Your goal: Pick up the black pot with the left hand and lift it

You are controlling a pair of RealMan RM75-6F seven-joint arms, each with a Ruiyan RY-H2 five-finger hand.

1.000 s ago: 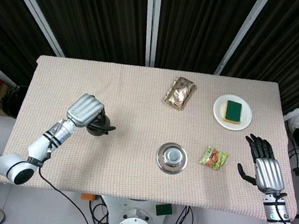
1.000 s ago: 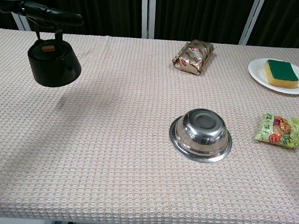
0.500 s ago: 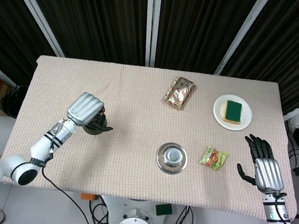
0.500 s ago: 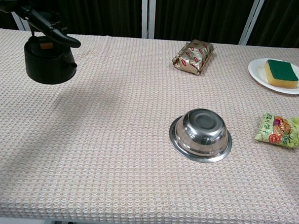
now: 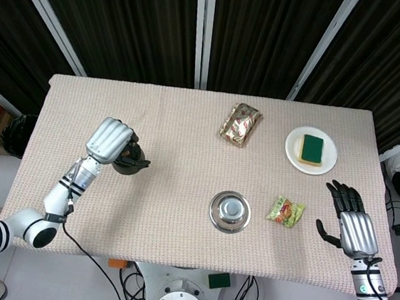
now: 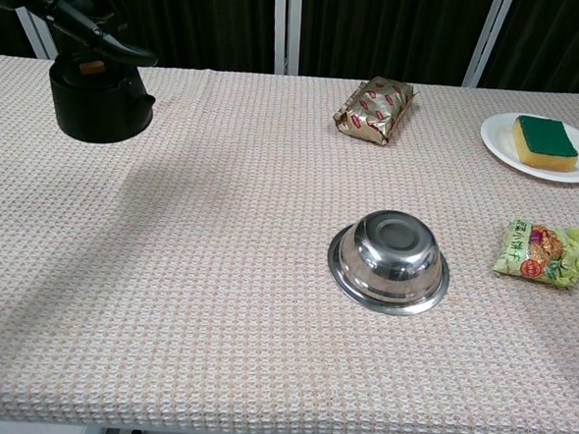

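The black pot (image 6: 98, 102) hangs over the table's left side with its base off the cloth. In the head view the black pot (image 5: 127, 164) is mostly hidden under my left hand (image 5: 111, 141). The dark fingers (image 6: 90, 30) of that hand curl over the pot's top and hold its handle. The handle itself is hidden by them. My right hand (image 5: 350, 222) hovers near the table's front right corner, fingers spread, holding nothing. It does not show in the chest view.
An upturned steel bowl (image 6: 390, 258) sits mid-table. A green snack packet (image 6: 541, 252) lies to its right. A gold foil packet (image 6: 375, 109) lies further back. A white plate (image 6: 501, 137) carrying a green-and-yellow sponge (image 6: 545, 141) stands at the back right.
The pot hung above the cloth a second ago and has risen slightly, a little further back. The left hand stays over it. The right hand has not moved.
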